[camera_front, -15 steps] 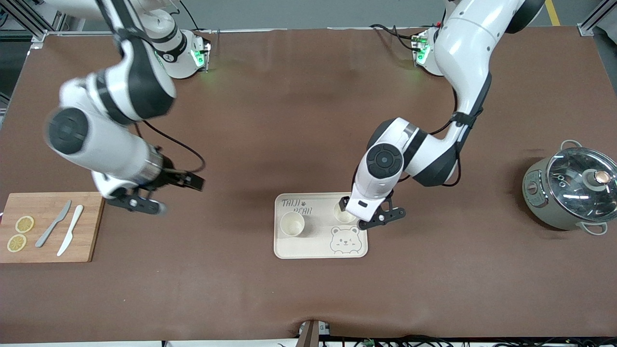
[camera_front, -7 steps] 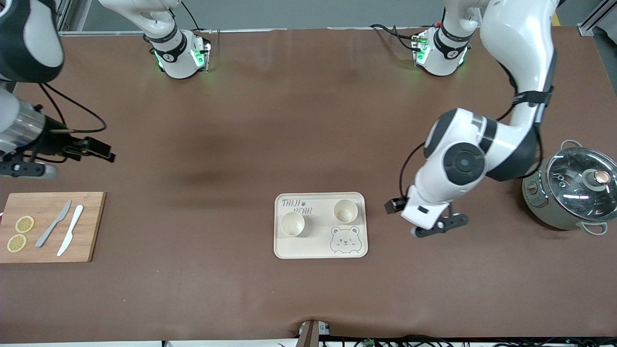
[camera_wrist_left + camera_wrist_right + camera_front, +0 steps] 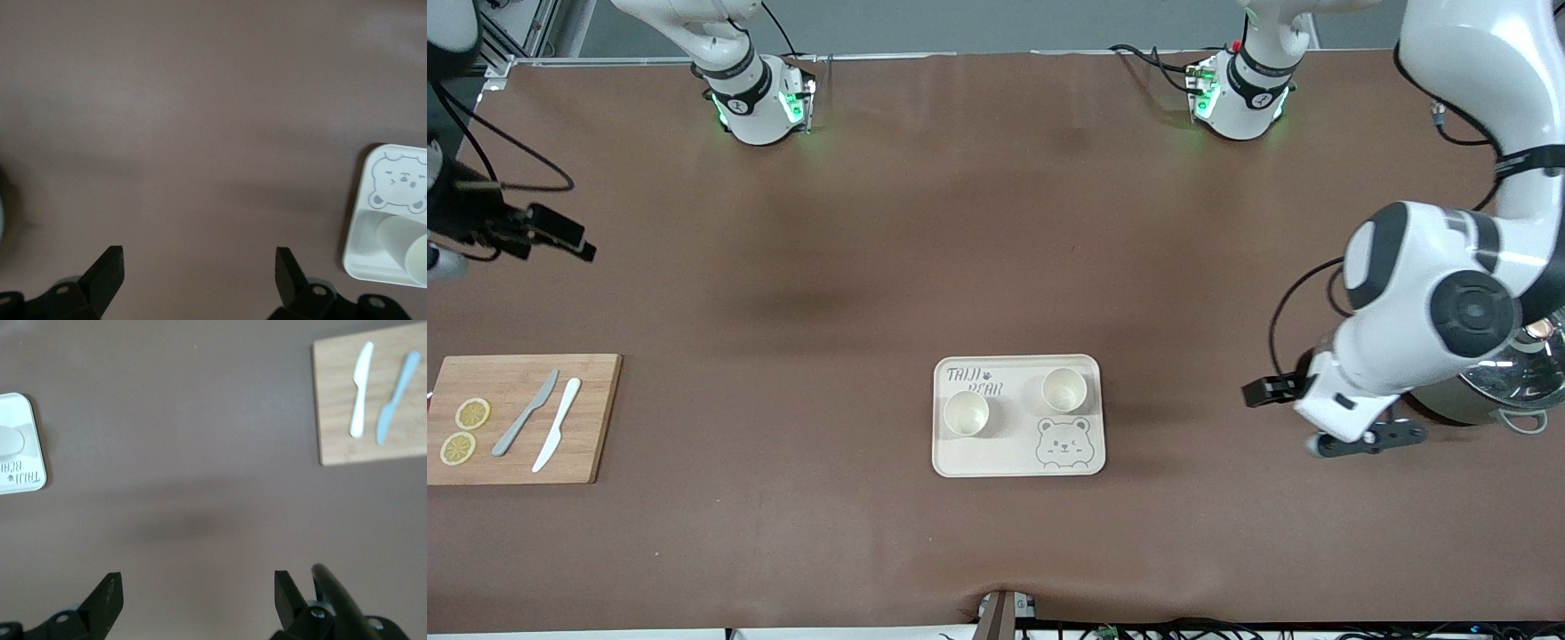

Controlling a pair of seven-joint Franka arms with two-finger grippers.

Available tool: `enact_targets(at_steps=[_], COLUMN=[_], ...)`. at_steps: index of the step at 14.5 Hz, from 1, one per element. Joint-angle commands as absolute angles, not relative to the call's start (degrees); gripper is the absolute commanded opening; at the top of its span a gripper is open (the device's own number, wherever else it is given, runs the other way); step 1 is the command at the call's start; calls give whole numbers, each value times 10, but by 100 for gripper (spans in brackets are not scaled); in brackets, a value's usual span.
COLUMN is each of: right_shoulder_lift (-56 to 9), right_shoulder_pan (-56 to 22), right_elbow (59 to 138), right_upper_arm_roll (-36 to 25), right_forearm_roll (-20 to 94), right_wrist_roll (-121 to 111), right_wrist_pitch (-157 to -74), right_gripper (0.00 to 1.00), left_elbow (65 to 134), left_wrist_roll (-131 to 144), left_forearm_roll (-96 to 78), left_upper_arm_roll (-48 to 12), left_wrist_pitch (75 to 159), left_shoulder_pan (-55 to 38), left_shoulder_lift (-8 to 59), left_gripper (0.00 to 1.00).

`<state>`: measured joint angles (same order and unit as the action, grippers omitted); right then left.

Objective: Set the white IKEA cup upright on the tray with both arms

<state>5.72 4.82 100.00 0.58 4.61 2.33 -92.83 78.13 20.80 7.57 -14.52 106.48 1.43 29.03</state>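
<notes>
The cream tray (image 3: 1014, 455) with "TAIJI BEAR" lettering and a bear face lies mid-table. Two white cups stand upright on it, one (image 3: 966, 413) toward the right arm's end, one (image 3: 1064, 388) toward the left arm's end. My left gripper (image 3: 1368, 437) is open and empty, up over the table mat beside the pot. Its wrist view shows its open gripper (image 3: 200, 257), the tray (image 3: 359, 248) and a cup (image 3: 395, 235). My right gripper (image 3: 550, 248) is at the table's edge, open and empty (image 3: 197, 581), with the tray's corner (image 3: 27, 477) in view.
A wooden cutting board (image 3: 587, 418) with two knives (image 3: 543, 422) and lemon slices (image 3: 471, 413) lies at the right arm's end; it also shows in the right wrist view (image 3: 333, 407). A grey pot with a glass lid (image 3: 1525, 373) stands at the left arm's end, partly hidden by the left arm.
The left gripper has left the cup on the tray and moved off toward the pot. The right gripper has swung away toward the table's edge at its own end.
</notes>
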Motion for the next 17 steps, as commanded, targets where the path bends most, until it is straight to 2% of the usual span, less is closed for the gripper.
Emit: enact_targets(at_steps=[1,4,6,9,17], right_shoulder_lift=[78,80,80,80,78], right_shoulder_pan=[40,41,42,43,40], right_elbow=[970,970,970,971,969], right_upper_arm_roll=[28,26,25,25,27], right_forearm_roll=[-9,-9,-9,-9,-6], right_wrist_roll=[71,71,71,72,72], right_wrist_pitch=[-879,-879,-879,-878,-886], right_gripper=[100,100,100,100,100], left_elbow=[792,791,790,791,803], left_wrist_roll=[178,175,131,78,25], left_forearm_roll=[67,64,60,16,-22], left_upper_arm_roll=[-155,-137,-122,-61,-41], left_wrist_pitch=[1057,1054,1019,970,861], left_shoulder_pan=[33,22,11,-30,-51], left_shoulder_lift=[265,229,208,164,66], left_gripper=[100,100,100,100,100])
